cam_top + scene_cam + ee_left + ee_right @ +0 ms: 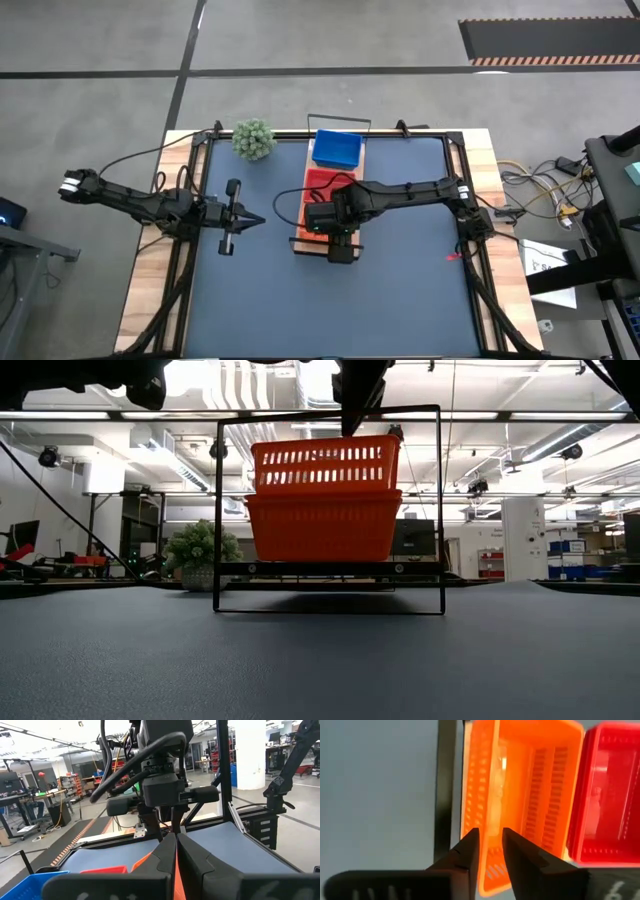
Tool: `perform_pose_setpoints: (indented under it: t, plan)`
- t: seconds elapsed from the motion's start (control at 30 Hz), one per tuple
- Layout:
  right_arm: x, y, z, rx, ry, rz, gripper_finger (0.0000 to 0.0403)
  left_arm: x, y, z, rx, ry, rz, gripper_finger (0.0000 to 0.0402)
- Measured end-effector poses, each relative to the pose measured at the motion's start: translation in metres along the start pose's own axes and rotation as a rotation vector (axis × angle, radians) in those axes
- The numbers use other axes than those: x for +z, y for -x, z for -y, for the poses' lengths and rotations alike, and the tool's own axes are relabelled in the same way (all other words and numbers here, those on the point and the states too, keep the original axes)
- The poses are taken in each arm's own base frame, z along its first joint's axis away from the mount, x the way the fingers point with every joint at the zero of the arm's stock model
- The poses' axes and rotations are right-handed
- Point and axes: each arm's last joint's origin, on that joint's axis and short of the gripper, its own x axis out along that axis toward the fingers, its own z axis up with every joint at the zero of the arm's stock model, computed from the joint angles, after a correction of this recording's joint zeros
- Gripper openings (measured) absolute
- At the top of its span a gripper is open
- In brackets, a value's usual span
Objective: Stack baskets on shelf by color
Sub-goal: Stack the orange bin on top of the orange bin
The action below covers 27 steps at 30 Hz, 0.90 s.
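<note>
Two orange perforated plastic baskets [323,500] sit nested at the light-wood shelf's [297,243] near end — right gripper [490,851] closing, straddling one wall; left gripper [258,220] clenched beside. Only overhead shows the blue basket [337,149].

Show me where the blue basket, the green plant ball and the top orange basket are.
blue basket [336,148]: high view, middle of its floor.
green plant ball [254,139]: high view, centre of the ball.
top orange basket [324,464]: low view, its slotted side wall.
</note>
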Motion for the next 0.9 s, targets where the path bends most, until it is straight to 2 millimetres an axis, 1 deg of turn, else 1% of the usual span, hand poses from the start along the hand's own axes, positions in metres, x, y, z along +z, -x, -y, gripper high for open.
perform_pose_setpoints:
  t: [0.23, 0.27, 0.67, 0.9]
  plan:
    - [0.005, 0.0, -0.001, 0.008, 0.024, 0.052, 0.0017, 0.0, 0.0, 0.0, 0.0, 0.0, 0.0, 0.0]
    - [0.005, 0.0, -0.001, 0.008, 0.028, 0.055, 0.0013, 0.0, 0.0, 0.0, 0.0, 0.0, 0.0, 0.0]
    - [0.011, -0.009, -0.002, 0.015, 0.031, 0.103, 0.0009, 0.0, 0.0, 0.0, 0.0, 0.0, 0.0, 0.0]
    - [0.011, -0.026, -0.003, 0.014, 0.039, 0.098, 0.0009, 0.0, 0.0, 0.0, 0.0, 0.001, 0.0, 0.0]
